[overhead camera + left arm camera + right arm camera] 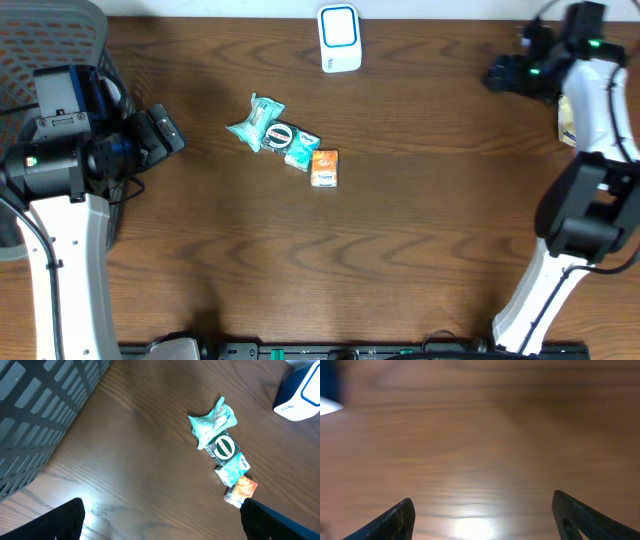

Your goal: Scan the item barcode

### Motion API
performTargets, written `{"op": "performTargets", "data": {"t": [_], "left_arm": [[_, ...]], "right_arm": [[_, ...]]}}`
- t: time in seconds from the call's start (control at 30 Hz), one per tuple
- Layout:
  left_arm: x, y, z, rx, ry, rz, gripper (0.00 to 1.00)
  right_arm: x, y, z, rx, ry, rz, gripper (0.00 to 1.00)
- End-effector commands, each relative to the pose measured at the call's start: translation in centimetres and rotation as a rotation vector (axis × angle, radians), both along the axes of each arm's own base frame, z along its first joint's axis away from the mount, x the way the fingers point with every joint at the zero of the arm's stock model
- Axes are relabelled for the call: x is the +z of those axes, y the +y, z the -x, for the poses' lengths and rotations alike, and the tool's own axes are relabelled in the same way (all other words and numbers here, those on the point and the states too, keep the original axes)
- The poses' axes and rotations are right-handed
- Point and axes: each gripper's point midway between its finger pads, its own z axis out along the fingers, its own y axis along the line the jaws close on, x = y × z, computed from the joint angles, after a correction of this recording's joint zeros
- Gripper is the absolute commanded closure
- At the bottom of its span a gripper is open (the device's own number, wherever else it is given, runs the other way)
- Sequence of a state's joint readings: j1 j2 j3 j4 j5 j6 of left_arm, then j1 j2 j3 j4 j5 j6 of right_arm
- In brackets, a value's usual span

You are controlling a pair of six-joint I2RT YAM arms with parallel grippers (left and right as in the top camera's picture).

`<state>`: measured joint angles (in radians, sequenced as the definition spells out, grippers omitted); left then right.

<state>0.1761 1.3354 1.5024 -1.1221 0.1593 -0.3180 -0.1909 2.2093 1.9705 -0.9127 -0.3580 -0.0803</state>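
Note:
A row of small items lies mid-table: a teal packet (257,122), a round dark-green one (281,134), another teal packet (302,148) and an orange packet (325,167). The white and blue scanner (340,38) stands at the back edge. My left gripper (165,130) hovers to the left of the items, open and empty. The left wrist view shows its jaws (162,527) wide apart, with the teal packet (212,422) and the orange packet (241,491) ahead. At the back right, my right gripper (500,72) is open over bare wood, its fingers (400,520) spread with nothing between them.
A grey mesh basket (50,40) stands at the far left and fills the left of the left wrist view (40,415). A pale packet (567,120) lies by the right arm near the right edge. A blurred blue and white shape (327,390) shows at the right wrist view's upper left.

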Motion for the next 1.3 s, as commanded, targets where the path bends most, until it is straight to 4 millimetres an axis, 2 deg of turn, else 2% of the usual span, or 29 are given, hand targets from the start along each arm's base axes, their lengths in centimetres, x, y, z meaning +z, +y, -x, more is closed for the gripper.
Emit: {"op": "performTargets", "data": {"t": [0.0, 0.13, 0.23, 0.27, 0.3, 0.57, 0.67, 0.8, 0.97, 1.1, 1.2, 1.27], "left_arm": [[0.7, 0.1, -0.2, 0.002, -0.018, 0.002, 0.02], [0.7, 0.1, -0.2, 0.003, -0.018, 0.002, 0.02], [0.7, 0.1, -0.2, 0.003, -0.017, 0.002, 0.02], [0.7, 0.1, -0.2, 0.003, -0.017, 0.002, 0.02], [0.7, 0.1, -0.2, 0.003, -0.017, 0.002, 0.02], [0.7, 0.1, -0.2, 0.003, -0.018, 0.002, 0.02], [0.7, 0.1, -0.2, 0.003, -0.017, 0.002, 0.02], [0.7, 0.1, -0.2, 0.003, -0.017, 0.002, 0.02], [0.7, 0.1, -0.2, 0.003, -0.017, 0.002, 0.02], [0.7, 0.1, -0.2, 0.003, -0.018, 0.002, 0.02], [0.7, 0.1, -0.2, 0.003, -0.017, 0.002, 0.02], [0.7, 0.1, -0.2, 0.003, -0.017, 0.002, 0.02]], "right_arm": [[1.4, 7.6, 0.9, 0.117, 0.019, -0.179, 0.18], [0.6, 13.0, 3.5, 0.214, 0.123, -0.172, 0.18], [-0.7, 16.3, 5.5, 0.278, 0.191, -0.114, 0.07], [-1.1, 17.4, 6.2, 0.300, 0.208, -0.090, 0.01], [-1.9, 18.8, 7.1, 0.331, 0.228, -0.054, 0.01], [-5.1, 24.8, 10.1, 0.467, 0.237, 0.046, 0.01], [-6.0, 26.8, 10.3, 0.423, 0.230, 0.018, 0.01], [-6.2, 28.7, 10.6, 0.410, 0.221, -0.015, 0.01], [-6.4, 29.9, 11.9, 0.396, 0.264, -0.022, 0.01], [-6.6, 29.6, 13.9, 0.402, 0.339, -0.003, 0.01], [-6.7, 28.9, 14.8, 0.337, 0.407, -0.006, 0.01], [-6.0, 28.4, 15.2, 0.319, 0.425, -0.004, 0.01]]}}
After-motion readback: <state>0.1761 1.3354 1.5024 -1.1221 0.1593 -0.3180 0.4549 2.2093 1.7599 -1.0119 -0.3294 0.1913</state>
